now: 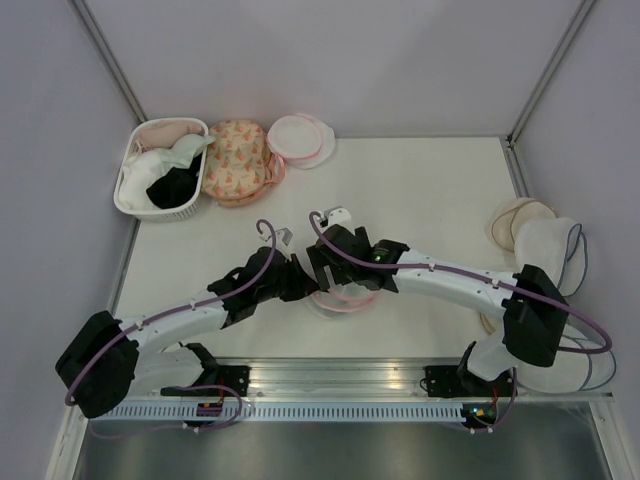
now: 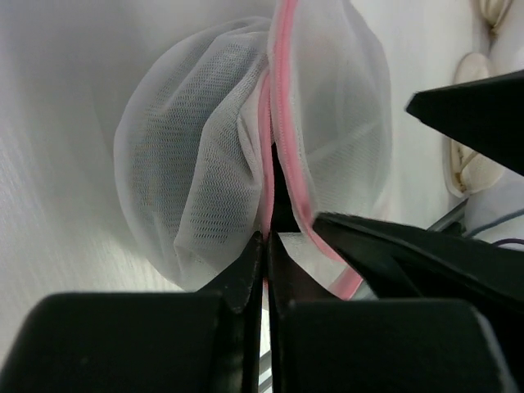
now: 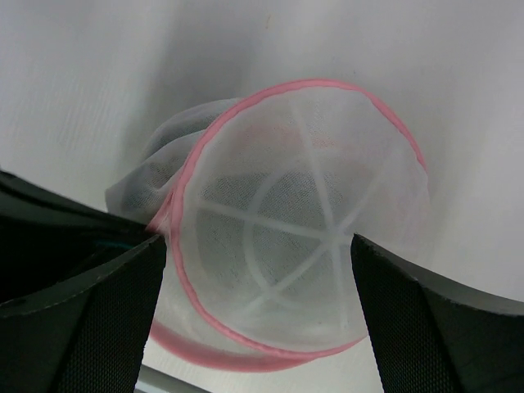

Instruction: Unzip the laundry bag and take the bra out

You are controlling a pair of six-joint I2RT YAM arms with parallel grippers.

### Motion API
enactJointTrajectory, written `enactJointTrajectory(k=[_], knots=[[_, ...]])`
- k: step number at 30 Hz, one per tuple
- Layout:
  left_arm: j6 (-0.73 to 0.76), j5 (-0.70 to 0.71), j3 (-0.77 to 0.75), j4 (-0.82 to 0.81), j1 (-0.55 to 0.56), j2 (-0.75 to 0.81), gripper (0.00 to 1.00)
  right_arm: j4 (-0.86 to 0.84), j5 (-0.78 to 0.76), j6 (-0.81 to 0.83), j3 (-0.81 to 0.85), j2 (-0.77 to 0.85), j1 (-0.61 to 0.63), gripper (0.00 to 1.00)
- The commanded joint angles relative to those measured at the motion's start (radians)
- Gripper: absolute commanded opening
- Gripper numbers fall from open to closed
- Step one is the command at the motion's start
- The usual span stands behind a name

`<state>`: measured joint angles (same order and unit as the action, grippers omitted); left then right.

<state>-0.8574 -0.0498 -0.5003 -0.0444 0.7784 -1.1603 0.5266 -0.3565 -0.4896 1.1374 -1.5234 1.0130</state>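
The laundry bag (image 1: pixel 347 300), white mesh with pink zip edging, lies at the table's middle between both arms. My left gripper (image 1: pixel 303 283) is shut on its pink edging (image 2: pixel 267 239). In the left wrist view a dark slit shows between the two pink edges; I cannot tell what it is. My right gripper (image 1: pixel 330 275) is open, its jaws wide apart on either side of one dome half (image 3: pixel 258 239). The bag (image 3: pixel 303 221) stands partly open and I see no black fabric inside it. A small black garment (image 1: pixel 172 188), the bra by its look, lies in the basket at the back left.
A white basket (image 1: pixel 128 195) at the back left also holds a white garment. A peach floral dome bag (image 1: pixel 235 160) and another pink-edged round bag (image 1: pixel 300 138) lie beside it. White domes with blue edging (image 1: pixel 555 250) and beige pads (image 1: pixel 515 222) lie at the right.
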Motion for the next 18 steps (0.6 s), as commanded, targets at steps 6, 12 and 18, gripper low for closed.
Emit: enactJointTrajectory(k=[6,12,18], knots=[[-0.092,-0.009,0.062,-0.172,0.001,0.077,0.02,0.044,-0.084,-0.007,0.084,-0.132,0.024,0.98],[-0.091,-0.013,0.068,-0.164,0.001,0.083,0.02,0.186,-0.299,-0.075,0.146,-0.181,0.038,0.98],[-0.068,0.01,0.081,-0.086,0.001,0.146,0.02,0.447,-0.591,-0.272,0.147,-0.088,-0.033,0.98]])
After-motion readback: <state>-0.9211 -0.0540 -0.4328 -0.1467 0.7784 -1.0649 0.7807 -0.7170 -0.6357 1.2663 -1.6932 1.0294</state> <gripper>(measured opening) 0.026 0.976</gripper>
